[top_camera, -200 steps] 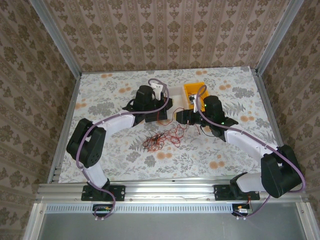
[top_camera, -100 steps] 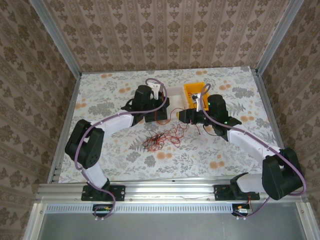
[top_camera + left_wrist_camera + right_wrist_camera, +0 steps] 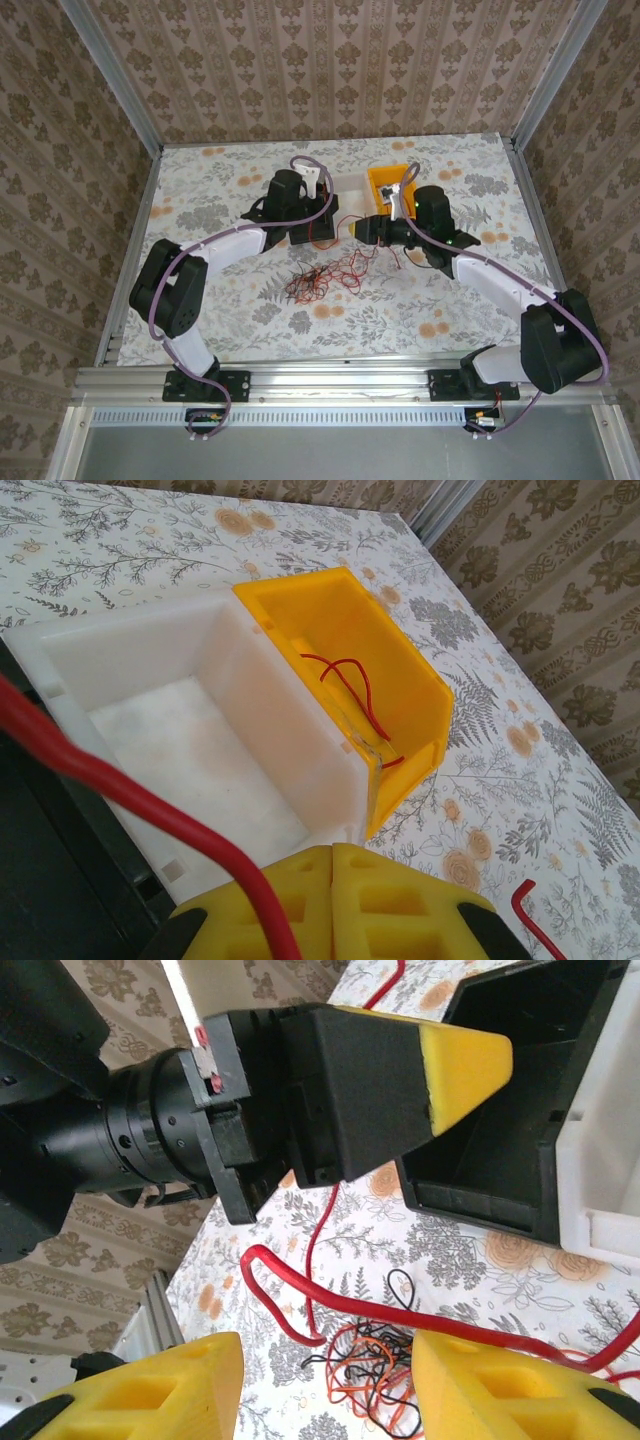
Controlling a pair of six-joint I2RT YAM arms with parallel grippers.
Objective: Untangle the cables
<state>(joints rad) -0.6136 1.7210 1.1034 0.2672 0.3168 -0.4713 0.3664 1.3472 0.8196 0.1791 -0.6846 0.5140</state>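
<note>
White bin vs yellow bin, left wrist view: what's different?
The white bin is milky white; the yellow bin is bright yellow. The white bin looks empty where visible; the yellow bin holds a looped red wire. Both are upright, open-topped, and their walls touch.

The counter (image 3: 215,180) is covered with a pale floral print. Three bins stand on it in a row. The white bin (image 3: 170,670) sits just beyond the tip of the left tool (image 3: 333,865). The yellow bin (image 3: 400,660) is pressed against its side, further to that tool's right. The black bin (image 3: 500,1130) touches the white one's other side, directly under the left tool. The cables (image 3: 322,280) lie as a loose red tangle on the bare print, below the right tool (image 3: 325,1370) and nearer the arm bases than either tool. One red strand trails from the heap towards the bins.
</note>
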